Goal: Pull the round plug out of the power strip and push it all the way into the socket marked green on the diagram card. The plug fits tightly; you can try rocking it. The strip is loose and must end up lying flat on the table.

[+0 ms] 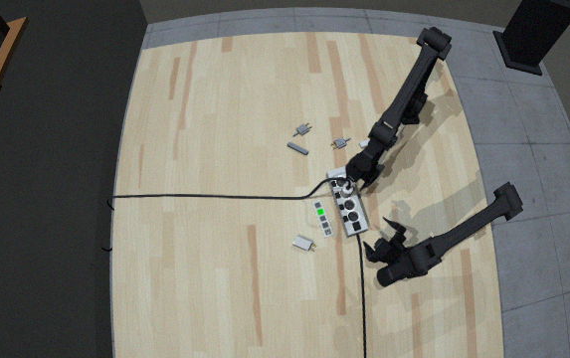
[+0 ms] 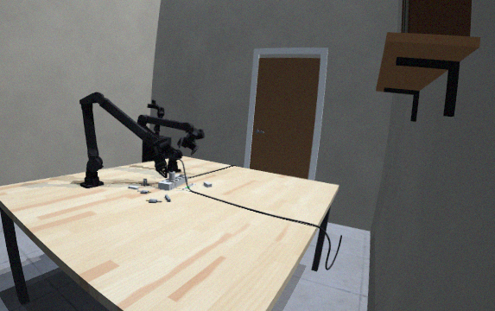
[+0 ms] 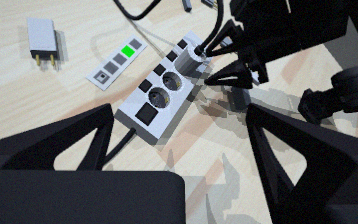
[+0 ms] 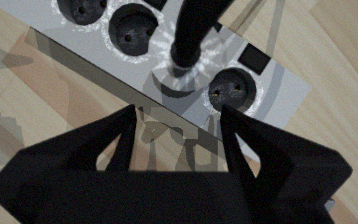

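Observation:
The round white plug (image 1: 347, 190) (image 3: 187, 62) (image 4: 165, 62) stands upright at the second socket from the strip's cable-free end; how deep it sits cannot be told. The power strip (image 3: 130, 107) (image 4: 75, 35) looks flat on the table. The card (image 3: 94, 81) (image 1: 320, 212) beside it has its green mark (image 3: 128, 51) second from the same end. My right gripper (image 4: 178, 112) (image 3: 204, 69) is open and empty, its fingertips beside the plug at the strip's long side. My left gripper (image 3: 179, 110) (image 1: 376, 232) is open and empty, above the table near the strip's cable end.
The plug's black cable (image 1: 215, 197) runs across the table over its far edge. The strip's cable (image 1: 362, 293) leaves the other end. A boxy adapter (image 1: 303, 243) (image 3: 41, 35) lies beyond the card. Two small grey plugs (image 1: 302, 129) (image 1: 340, 143) and a grey bar (image 1: 297, 148) lie past the strip's other end.

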